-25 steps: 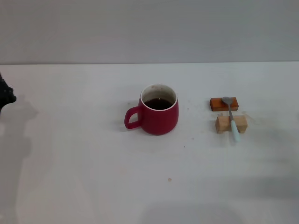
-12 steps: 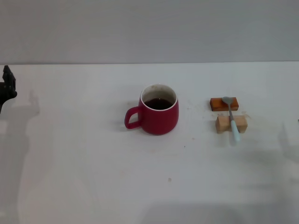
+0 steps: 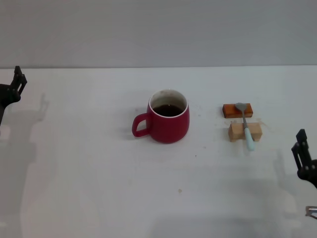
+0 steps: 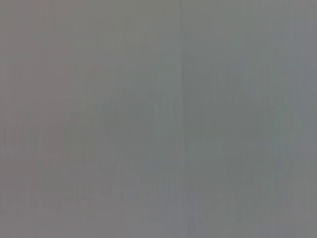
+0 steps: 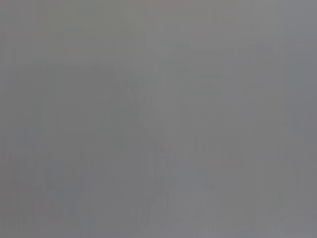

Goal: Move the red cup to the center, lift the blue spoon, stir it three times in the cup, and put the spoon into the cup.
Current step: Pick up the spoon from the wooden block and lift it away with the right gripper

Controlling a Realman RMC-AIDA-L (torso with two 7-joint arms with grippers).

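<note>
Claws (image 3: 303, 148) half cut off, edge-of-view.

White table (image 3: 89, 198): red cup (image 3: 168, 124) centre; orange-brown block (image 3: 237, 110), tan wooden block (image 3: 244, 132) right.

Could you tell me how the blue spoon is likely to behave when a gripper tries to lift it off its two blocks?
The blue spoon looks thin and rigid, so probably light and easily knocked off. It merely rests across the tan block and orange block, so it may pivot or slide. Its smooth handle could slip.

Left gripper (image 3: 18, 79) sits at the far left edge, right gripper (image 3: 302, 148) low at the right edge
</note>
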